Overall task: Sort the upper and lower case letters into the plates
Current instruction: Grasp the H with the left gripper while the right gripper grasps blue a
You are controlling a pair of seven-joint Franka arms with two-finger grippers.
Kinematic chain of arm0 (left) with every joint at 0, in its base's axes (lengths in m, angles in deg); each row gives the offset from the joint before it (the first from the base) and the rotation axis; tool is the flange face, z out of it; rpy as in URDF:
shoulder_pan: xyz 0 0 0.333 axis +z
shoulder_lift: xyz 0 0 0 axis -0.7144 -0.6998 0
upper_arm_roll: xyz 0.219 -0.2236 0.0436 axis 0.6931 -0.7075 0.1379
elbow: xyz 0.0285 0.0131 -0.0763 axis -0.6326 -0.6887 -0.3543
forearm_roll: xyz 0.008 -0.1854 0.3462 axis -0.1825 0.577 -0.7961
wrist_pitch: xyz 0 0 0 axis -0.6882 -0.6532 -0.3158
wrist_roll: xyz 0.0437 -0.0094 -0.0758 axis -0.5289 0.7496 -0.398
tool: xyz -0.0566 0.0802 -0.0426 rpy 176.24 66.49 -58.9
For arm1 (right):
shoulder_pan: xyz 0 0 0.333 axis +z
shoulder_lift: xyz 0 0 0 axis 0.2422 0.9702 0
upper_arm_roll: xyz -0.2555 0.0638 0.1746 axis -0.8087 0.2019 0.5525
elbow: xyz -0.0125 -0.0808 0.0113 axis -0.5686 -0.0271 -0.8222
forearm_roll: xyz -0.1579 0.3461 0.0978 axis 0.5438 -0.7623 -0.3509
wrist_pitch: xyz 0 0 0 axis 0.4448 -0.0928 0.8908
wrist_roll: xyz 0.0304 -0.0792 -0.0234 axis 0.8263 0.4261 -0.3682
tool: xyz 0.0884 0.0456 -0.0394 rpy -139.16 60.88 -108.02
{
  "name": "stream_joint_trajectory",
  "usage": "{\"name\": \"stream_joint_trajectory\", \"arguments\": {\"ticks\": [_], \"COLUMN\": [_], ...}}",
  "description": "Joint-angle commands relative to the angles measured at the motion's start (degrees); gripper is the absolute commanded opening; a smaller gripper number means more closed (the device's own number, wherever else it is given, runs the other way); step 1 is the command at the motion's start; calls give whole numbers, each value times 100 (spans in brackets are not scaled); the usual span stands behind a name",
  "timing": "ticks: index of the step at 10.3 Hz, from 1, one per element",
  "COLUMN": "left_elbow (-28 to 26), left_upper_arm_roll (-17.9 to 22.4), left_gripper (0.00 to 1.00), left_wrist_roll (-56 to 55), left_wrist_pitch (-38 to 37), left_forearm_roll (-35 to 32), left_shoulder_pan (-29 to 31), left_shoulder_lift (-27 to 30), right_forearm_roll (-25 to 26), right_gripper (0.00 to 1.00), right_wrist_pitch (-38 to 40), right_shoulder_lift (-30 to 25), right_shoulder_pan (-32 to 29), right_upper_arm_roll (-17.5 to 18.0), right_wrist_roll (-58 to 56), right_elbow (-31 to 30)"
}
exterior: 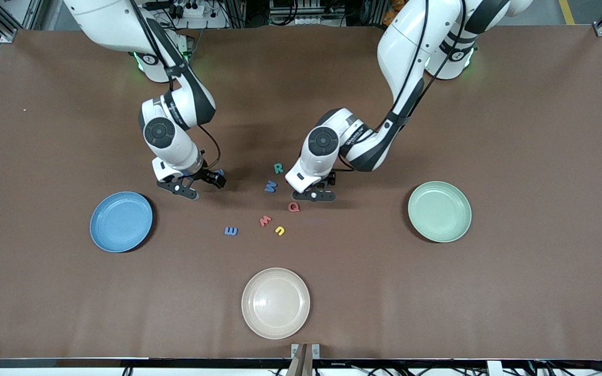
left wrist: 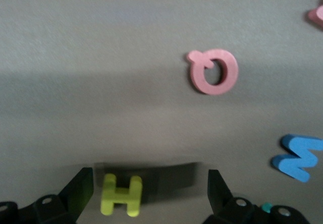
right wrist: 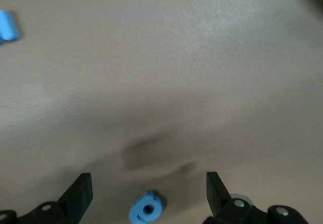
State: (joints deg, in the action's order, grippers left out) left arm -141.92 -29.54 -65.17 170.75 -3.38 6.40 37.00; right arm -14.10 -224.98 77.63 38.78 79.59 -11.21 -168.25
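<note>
Loose letters lie mid-table: teal R, blue W, red Q, red M, a yellow letter and blue E. My left gripper hangs low and open beside the Q. In the left wrist view a yellow H lies between its fingers, untouched, close to one of them. My right gripper is open and low over a small blue letter. The blue plate and the pale green plate hold nothing.
A cream-beige plate sits near the table's front edge, nearer the camera than the letters. The blue plate lies toward the right arm's end, the green one toward the left arm's end. Bare brown table surrounds them.
</note>
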Motion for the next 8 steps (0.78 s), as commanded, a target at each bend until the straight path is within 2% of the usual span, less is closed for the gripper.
{"name": "stream_joint_trajectory", "arguments": {"ticks": [1,3,6,8], "left_elbow": [-312,-375,-454,-393], "left_upper_arm_roll": [94,94,68,50], "left_gripper": [99,84,73,67], "left_wrist_roll": [-20,165,113,104], "left_wrist_pitch": [61,61,-96,-570], "left_forearm_roll": [67,67,76,85], "left_shoulder_pan": [-62,-45,-36,-45], "left_shoulder_lift": [104,113,192,315], "right_forearm_roll": [-23,-23,-32,-32], "right_gripper": [100,100,100,100], "right_wrist_pitch": [-184,-185,-141,-132], "right_shoulder_lift": [229,256,256,247], "right_shoulder_pan": [98,273,379,388], "right_upper_arm_roll": [-9,0,0,0], "right_wrist_roll": [50,67,111,111], "right_elbow": [4,4,4,-13]}}
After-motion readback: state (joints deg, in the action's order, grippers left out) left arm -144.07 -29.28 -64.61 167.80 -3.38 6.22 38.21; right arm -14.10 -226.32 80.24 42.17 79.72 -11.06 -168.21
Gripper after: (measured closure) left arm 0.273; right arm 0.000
